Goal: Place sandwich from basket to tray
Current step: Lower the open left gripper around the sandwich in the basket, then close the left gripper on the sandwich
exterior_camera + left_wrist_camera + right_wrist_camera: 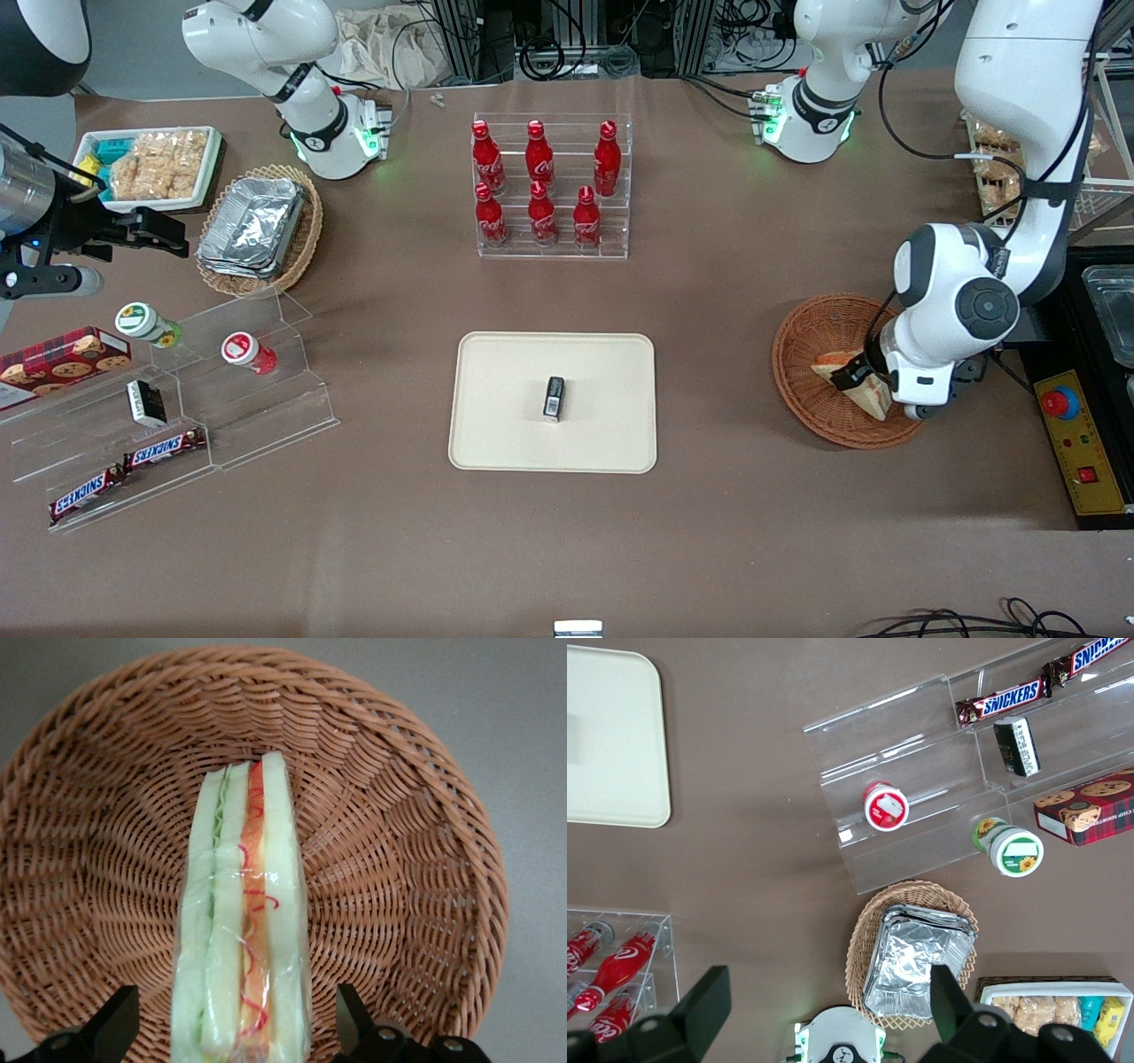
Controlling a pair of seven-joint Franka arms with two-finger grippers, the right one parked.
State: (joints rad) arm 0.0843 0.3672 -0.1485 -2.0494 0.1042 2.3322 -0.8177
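Note:
The sandwich, a plastic-wrapped white-bread wedge with red-orange and green filling, stands on edge in the reddish-brown wicker basket at the working arm's end of the table. My gripper is above the basket with its fingers open, one on each side of the sandwich. In the left wrist view the sandwich rises between the two black fingertips, with a small gap at each side, and the basket weave fills the background. The cream tray lies at the table's middle, nearer the front camera.
A small black packet lies on the tray. A clear rack of red bottles stands farther from the camera. Toward the parked arm's end are an acrylic snack stand and a tan basket of foil trays. A yellow control box sits beside the basket.

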